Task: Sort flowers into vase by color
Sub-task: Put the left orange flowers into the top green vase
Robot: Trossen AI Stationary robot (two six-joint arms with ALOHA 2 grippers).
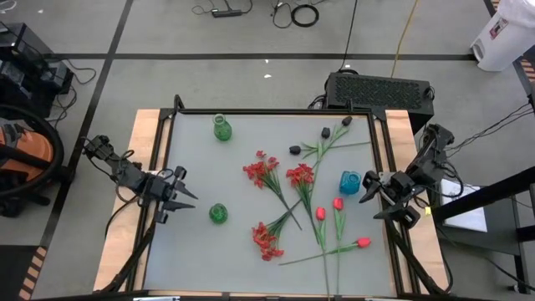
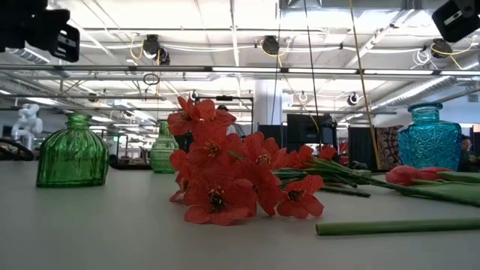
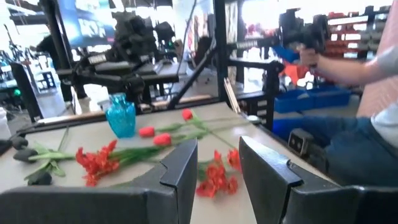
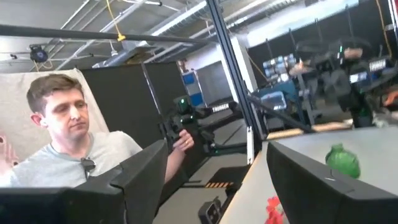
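Two claws: my left gripper point(image 1: 182, 195) is hanging at the left table edge, fingers partly apart and holding nothing; my right gripper point(image 1: 369, 189) is waiting at the right edge, fingers spread wide, also holding nothing.
Flowers: all are lying flat on the table point(image 1: 192, 163) between my two claws, none in a vase yet.
Red sprays: three clustered-blossom sprays point(image 1: 264, 173) are lying beyond my left fingertips, toward the middle, their stems crossing each other.
Red tulips: three tulip buds point(image 1: 338, 203) are lying just inboard of my right claw, stems overlapping the sprays' stems.
Black blooms: small dark blooms point(image 1: 295, 150) are lying farther off from my right claw, toward the far edge, with long green stems.
Vases: one green vase point(image 1: 217, 213) is standing near my left claw, another green vase point(image 1: 221, 129) farther away; the blue vase point(image 1: 349, 181) is standing just beside my right claw.
Risk, tangling: I am judging that lifting one stem could drag its crossed neighbours along.
Risk, tipping: my right claw is sitting so close to the blue vase that a careless swing could knock it over.
Risk, colour: both reds could be getting mixed into one vase.
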